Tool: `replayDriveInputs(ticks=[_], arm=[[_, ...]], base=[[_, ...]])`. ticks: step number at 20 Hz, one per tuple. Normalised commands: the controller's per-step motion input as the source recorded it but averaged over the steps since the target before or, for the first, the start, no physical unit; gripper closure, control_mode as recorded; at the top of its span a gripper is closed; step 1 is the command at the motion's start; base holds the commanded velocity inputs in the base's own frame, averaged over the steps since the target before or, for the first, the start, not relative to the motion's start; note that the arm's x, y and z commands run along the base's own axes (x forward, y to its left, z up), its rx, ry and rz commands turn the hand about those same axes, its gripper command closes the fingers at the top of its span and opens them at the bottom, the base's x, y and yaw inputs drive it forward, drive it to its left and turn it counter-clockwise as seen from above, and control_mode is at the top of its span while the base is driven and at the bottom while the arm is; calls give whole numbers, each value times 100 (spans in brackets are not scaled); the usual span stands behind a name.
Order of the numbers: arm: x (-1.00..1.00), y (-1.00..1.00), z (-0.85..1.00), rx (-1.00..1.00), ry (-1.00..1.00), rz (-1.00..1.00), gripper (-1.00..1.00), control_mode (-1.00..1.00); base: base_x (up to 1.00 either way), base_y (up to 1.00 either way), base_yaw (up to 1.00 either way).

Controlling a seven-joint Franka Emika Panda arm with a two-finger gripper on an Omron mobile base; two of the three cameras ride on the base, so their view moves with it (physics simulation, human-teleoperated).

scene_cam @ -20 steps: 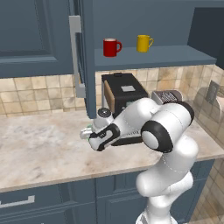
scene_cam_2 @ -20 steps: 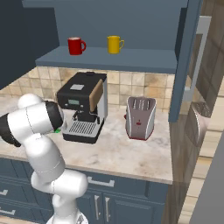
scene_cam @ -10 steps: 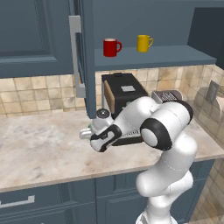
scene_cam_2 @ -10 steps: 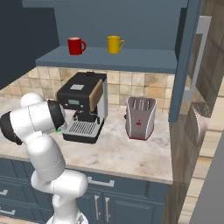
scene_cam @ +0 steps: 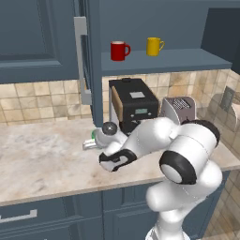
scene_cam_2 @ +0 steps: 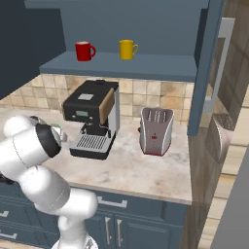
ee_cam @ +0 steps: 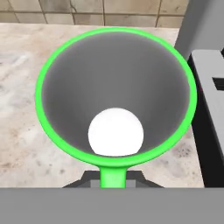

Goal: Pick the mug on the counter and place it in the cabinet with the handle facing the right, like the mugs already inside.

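Note:
The hand view looks straight down into the green mug [ee_cam: 116, 100], which shows a pale inside and is held tilted just above the beige counter [scene_cam: 42, 159]. Its green handle [ee_cam: 113, 175] points toward the hand, and a dark fingertip [ee_cam: 85, 178] sits tight against each side of it. My gripper [ee_cam: 113, 180] is shut on the mug at the handle. In the left base view the gripper [scene_cam: 92, 142] is low over the counter, left of the coffee machine, with a sliver of the green mug [scene_cam: 93, 134] showing behind it. The red mug [scene_cam: 118, 50] and yellow mug [scene_cam: 153, 46] stand on the cabinet shelf [scene_cam: 164, 61].
A black coffee machine [scene_cam: 133, 105] stands right beside the mug, with a silver toaster [scene_cam: 178, 108] further right. The open cabinet door [scene_cam: 91, 61] with its long silver handle [scene_cam: 80, 56] hangs above and just behind the gripper. Tiled wall runs behind the counter.

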Motion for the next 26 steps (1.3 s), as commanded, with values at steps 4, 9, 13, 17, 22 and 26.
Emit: replayDriveInputs(ticks=[4,9,13,17,22,26], arm=[[-68,0,43,2,-18,1,100,-100],[-43,-2,54,6,-16,0,100,-100],[-30,0,71,9,-13,0,100,-100],[-18,-2,70,6,-9,0,100,-100],[-5,-8,46,1,-2,2,100,-100],[-11,-13,22,0,0,3,100,-100]], base=[[0,0,0],[0,0,0],[0,0,0],[0,0,0],[0,0,0],[0,0,0]])
